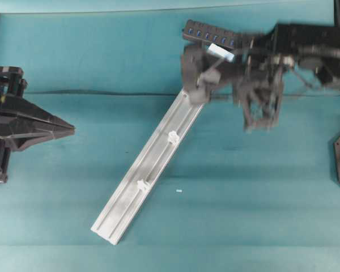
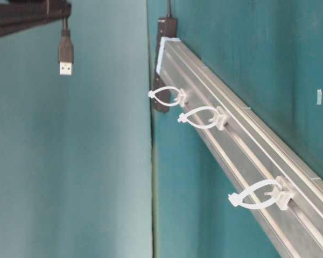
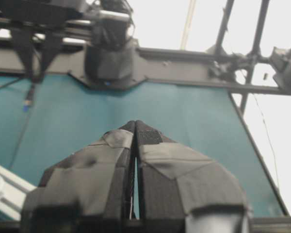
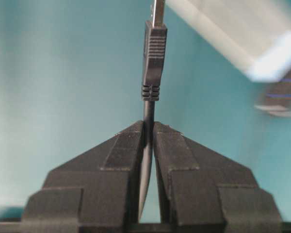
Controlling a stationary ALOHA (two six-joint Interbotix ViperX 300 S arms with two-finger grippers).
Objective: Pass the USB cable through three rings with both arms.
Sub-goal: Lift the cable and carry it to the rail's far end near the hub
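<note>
Starting at the left of the overhead view, the left gripper [image 1: 68,130] waits clenched and empty, its taped fingers [image 3: 111,165] pressed tip to tip in its own wrist view. It sits well apart from the work, probably parked there so it can take the plug once that comes out of a ring.

Further right, the silver rail [image 1: 130,198] lies on a slant across the teal table [image 1: 243,215], carrying the three rings [image 2: 202,117]. From table level they stand out from the rail's side as open loops, one after another in a line, which suits threading end-on. Nothing passes through any of them yet.

At the rail's upper end lies the black hub [image 1: 212,34] with its row of blue sockets. Over that end hangs the right gripper [image 4: 149,128], blurred overhead, clamped on the USB cable [image 4: 146,109] just behind the plug. Gripping so near the tip likely keeps the plug stiff and aimable. At table level the plug hangs metal end down, clear of the rings.

No brand, label or writing is legible anywhere, though blur may hide small print.
</note>
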